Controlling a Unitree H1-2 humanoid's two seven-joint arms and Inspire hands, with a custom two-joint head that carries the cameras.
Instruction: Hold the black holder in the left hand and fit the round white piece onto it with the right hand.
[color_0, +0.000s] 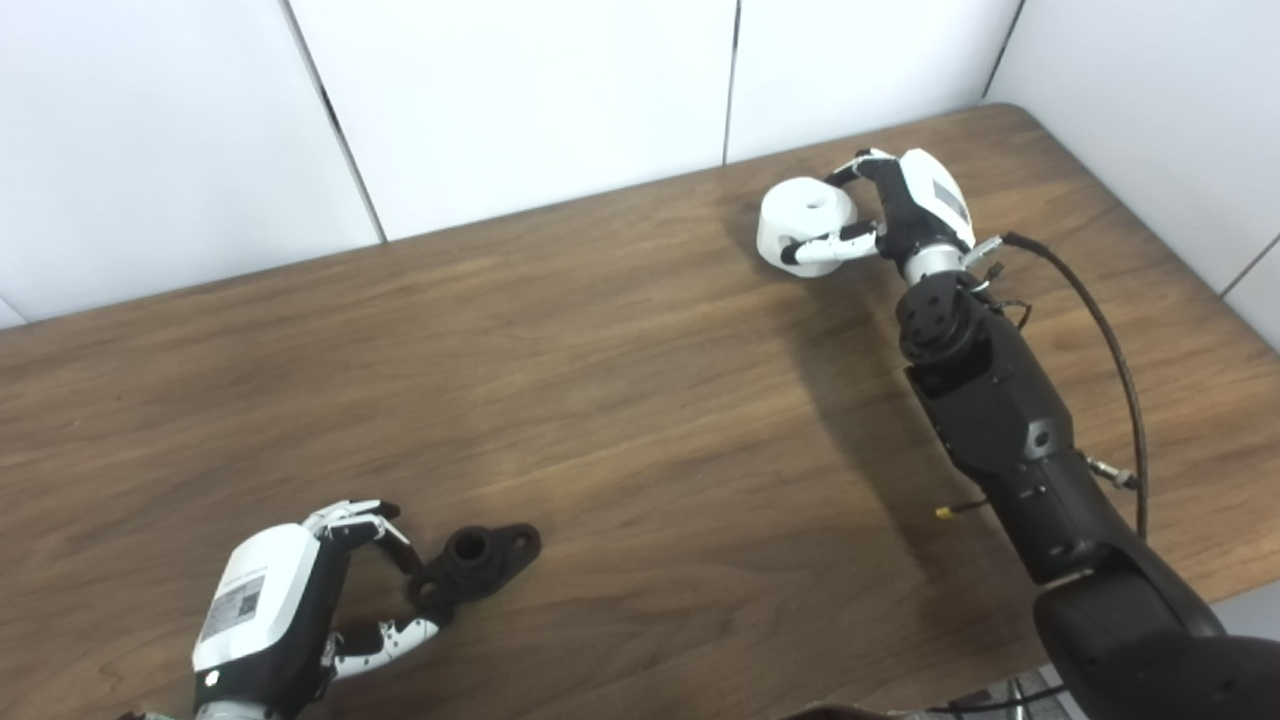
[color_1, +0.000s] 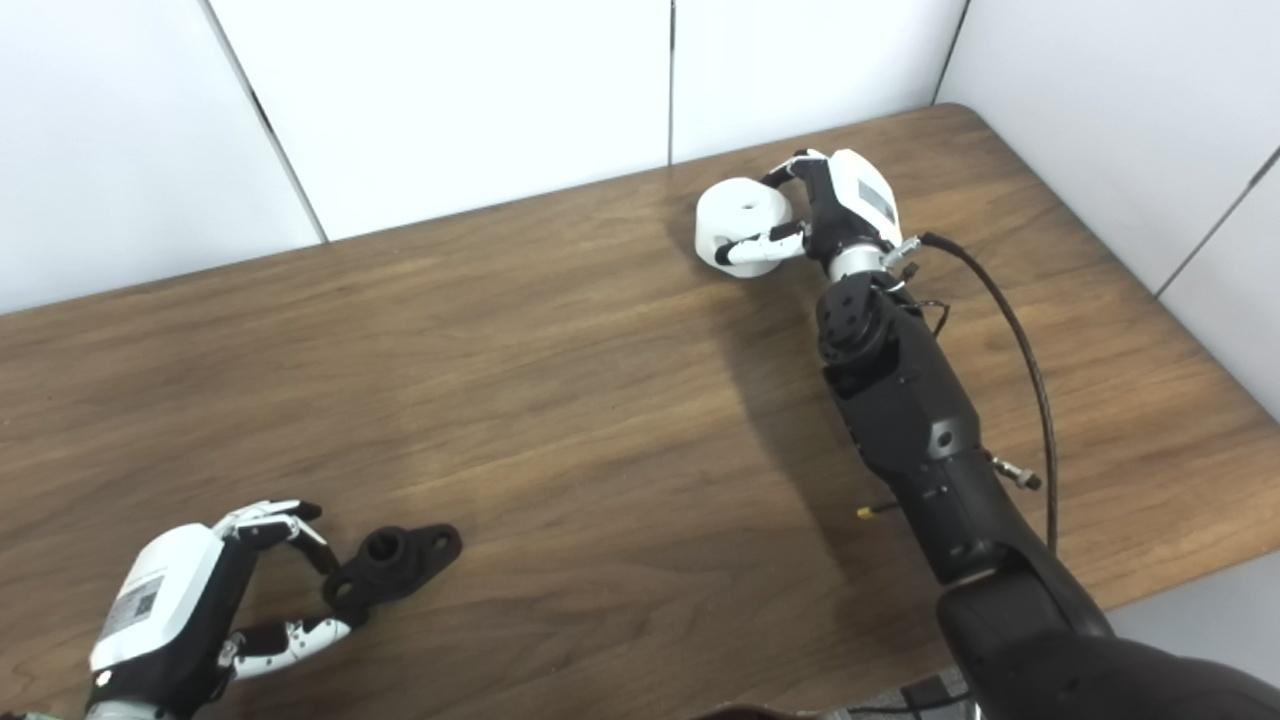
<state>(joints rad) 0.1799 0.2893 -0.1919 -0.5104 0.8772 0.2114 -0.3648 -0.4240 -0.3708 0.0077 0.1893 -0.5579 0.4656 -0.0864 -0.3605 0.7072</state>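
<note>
1. One black holder (color_0: 475, 563) lies flat at the near left of the wood-grain tabletop (color_0: 620, 400); it is matte, with a raised round collar and two flat ears with holes.
2. One round white piece (color_0: 806, 225) sits at the far right, a smooth thick disc with a small centre hole.
3. The left robot hand (color_0: 300, 605) is spread around the holder's near end, fingertips at its edge; whether they touch I cannot tell.
4. The right robot hand (color_0: 890, 215) is part open, with the white piece between thumb and fingers.
</note>
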